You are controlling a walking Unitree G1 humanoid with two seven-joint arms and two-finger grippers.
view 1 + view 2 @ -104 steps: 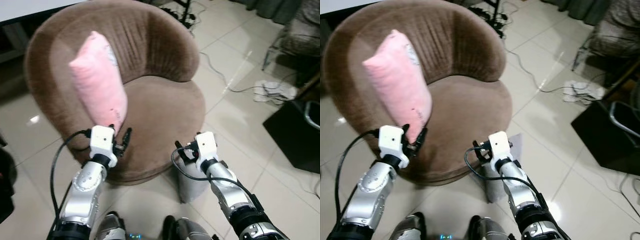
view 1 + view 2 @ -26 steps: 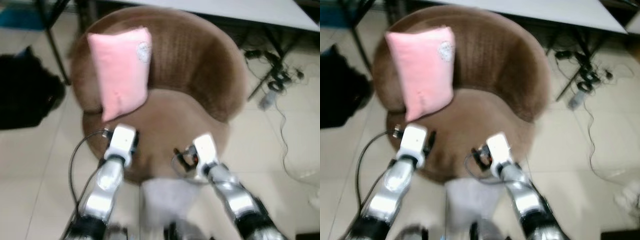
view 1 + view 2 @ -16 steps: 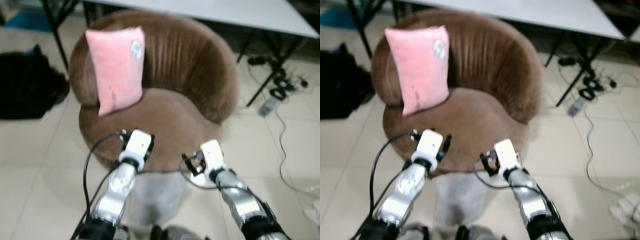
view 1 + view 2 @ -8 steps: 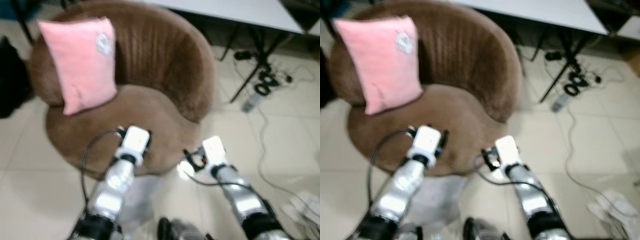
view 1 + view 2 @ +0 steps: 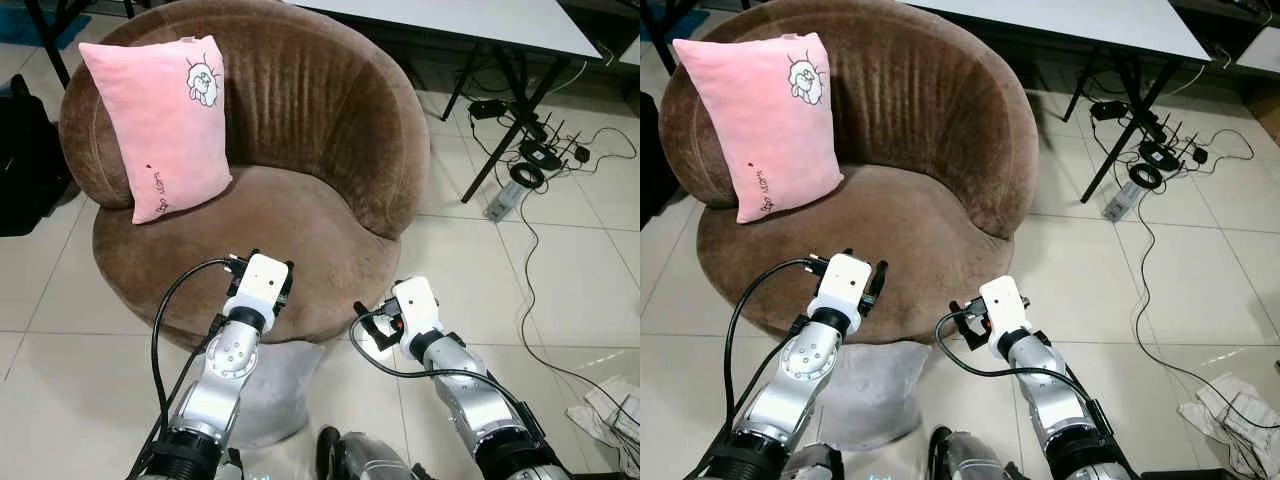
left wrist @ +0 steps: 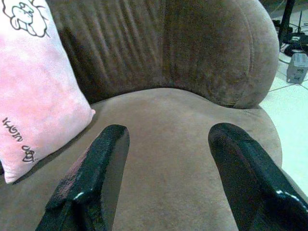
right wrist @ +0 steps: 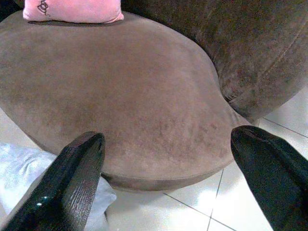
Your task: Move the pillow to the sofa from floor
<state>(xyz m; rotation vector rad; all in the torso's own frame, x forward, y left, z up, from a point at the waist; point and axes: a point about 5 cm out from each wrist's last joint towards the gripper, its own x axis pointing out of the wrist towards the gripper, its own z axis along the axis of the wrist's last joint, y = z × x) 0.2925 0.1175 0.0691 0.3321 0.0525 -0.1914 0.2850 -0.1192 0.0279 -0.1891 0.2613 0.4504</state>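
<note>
Tiled floor [image 5: 60,300], brown round sofa [image 5: 330,130]: pink pillow [image 5: 160,125] leans upright against its backrest — light, soft, best pinched at a corner — while left gripper [image 6: 163,163] and right gripper [image 7: 168,159] hover wide open, empty, over the seat and by its front edge, a grey pillow [image 5: 875,390] on the floor below.

both arms reach forward, the left hand [image 6: 166,178] and right hand [image 7: 168,178] with fingers spread wide, holding nothing.
</note>
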